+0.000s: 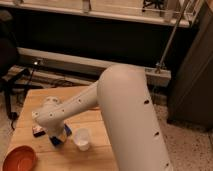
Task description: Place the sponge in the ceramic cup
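Note:
The sponge [64, 134], dark blue with a yellowish side, lies on the wooden table [95, 122] just left of the ceramic cup [81, 139]. The cup is small, white and upright. My gripper [56, 139] is at the end of the white arm and reaches down onto the sponge, covering its left part. The arm's wrist hides where the gripper meets the sponge.
An orange-red bowl [19, 159] stands at the table's front left corner. A black-and-red flat box [37, 131] lies just left of the gripper. My thick white arm [125, 115] crosses the table's right side. A dark chair [7, 55] stands at the far left.

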You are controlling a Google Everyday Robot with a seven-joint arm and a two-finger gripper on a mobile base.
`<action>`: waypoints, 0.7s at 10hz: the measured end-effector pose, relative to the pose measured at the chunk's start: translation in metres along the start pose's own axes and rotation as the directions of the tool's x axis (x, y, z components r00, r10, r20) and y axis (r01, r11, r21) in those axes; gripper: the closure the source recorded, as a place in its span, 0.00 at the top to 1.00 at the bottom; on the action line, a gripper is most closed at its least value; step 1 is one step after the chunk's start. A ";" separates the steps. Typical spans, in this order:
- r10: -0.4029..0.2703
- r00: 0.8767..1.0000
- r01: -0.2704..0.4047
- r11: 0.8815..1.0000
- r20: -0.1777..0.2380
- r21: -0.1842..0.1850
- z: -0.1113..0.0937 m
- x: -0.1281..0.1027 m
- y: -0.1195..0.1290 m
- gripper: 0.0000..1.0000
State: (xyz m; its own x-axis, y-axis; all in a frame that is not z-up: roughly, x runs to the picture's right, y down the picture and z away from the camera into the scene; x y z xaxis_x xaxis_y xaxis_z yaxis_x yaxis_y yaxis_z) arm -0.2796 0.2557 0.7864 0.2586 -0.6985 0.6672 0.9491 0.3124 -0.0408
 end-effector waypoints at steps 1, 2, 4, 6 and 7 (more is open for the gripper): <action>-0.005 1.000 0.005 1.000 0.006 -0.002 0.001 0.000 -0.001 0.17; -0.012 1.000 0.012 1.000 0.014 -0.001 0.002 0.000 -0.004 0.30; -0.018 1.000 0.018 1.000 0.023 -0.002 0.003 0.000 -0.006 0.48; -0.022 0.999 0.022 1.000 0.028 -0.007 0.005 0.001 -0.006 0.70; -0.023 0.999 0.024 1.000 0.030 -0.007 0.005 0.002 -0.006 0.77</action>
State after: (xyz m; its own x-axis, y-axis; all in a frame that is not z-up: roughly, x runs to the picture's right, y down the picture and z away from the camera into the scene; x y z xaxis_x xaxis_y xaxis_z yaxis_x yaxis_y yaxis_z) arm -0.2861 0.2561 0.7918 0.2310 -0.6863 0.6897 0.9562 0.2911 -0.0306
